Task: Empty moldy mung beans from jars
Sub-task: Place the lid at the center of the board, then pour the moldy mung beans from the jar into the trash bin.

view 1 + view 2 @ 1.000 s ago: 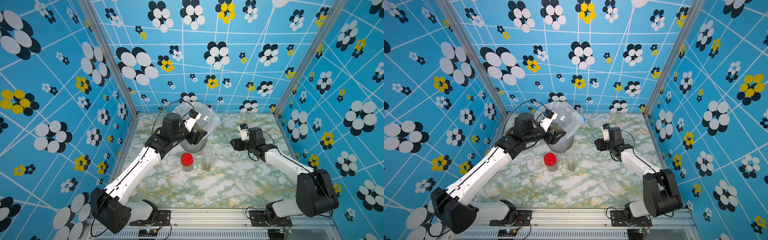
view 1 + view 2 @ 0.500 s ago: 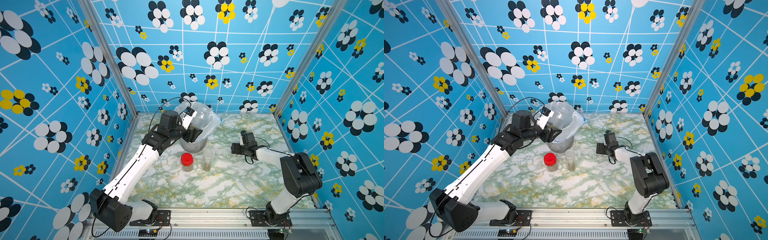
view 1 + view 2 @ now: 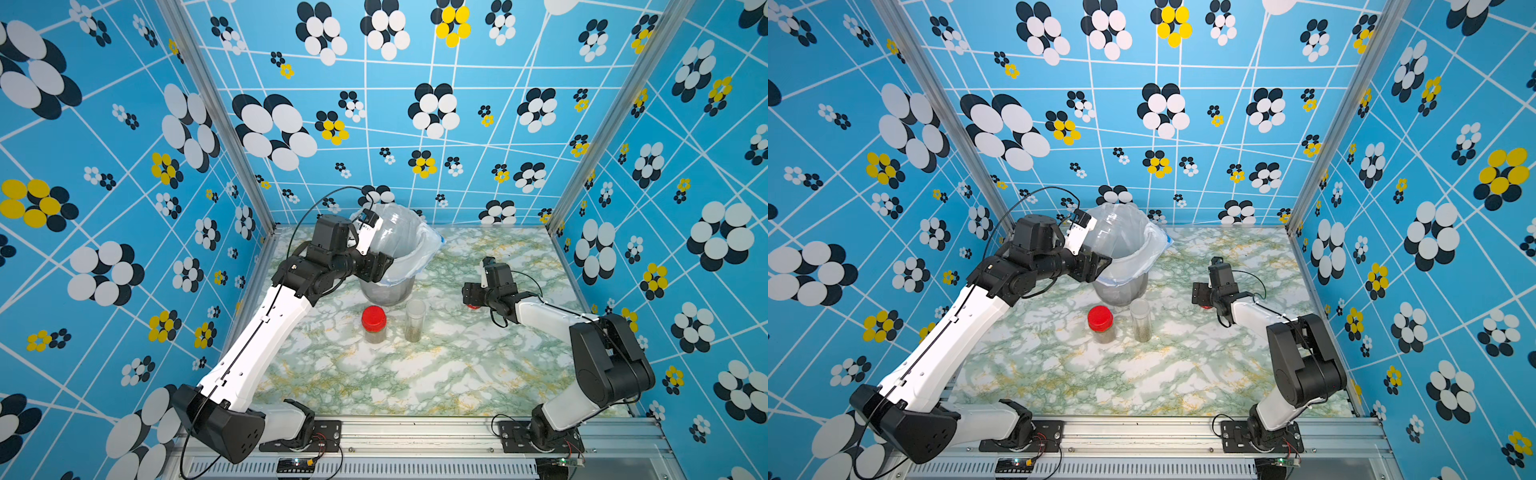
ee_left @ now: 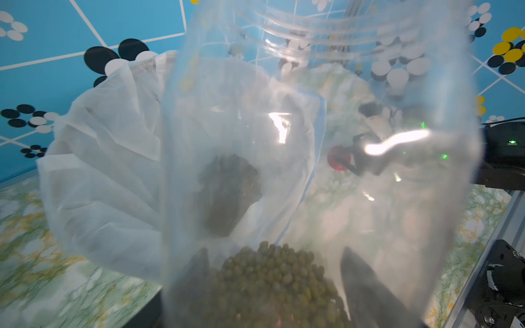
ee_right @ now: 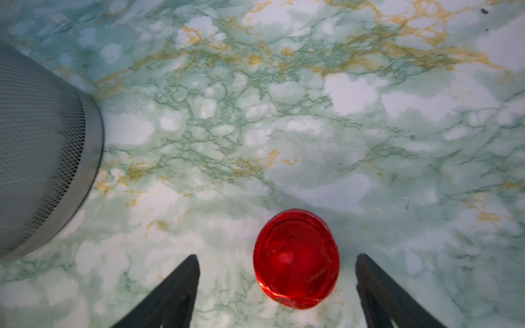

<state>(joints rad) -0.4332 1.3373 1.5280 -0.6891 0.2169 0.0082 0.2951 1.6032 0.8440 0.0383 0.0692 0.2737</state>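
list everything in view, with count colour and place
lidded jar: one, clear with red lid, mid-table
lidless jar: one, clear, taller, beside lidded jar
held jar: one, clear, at the bin
mung beans: olive-green, in all three jars
loose lid: one, red, on table
bin: one, grey mesh, lined with white bag, table's back
table: one, green-white marble
left arm, right arm: white and black
left fingers: black, shut on held jar
right fingers: black, open over loose lid

Jars: 3. These are the capped jar (image 3: 374, 328), the tall lidless jar (image 3: 414, 324) and the uncapped jar (image 4: 341, 198), seen in the top left view.
Red lids: 2. These are the fitted lid (image 3: 373, 318) and the loose lid (image 5: 296, 258).
Mesh bucket (image 3: 386, 291): 1.
White bag (image 3: 409, 262): 1.
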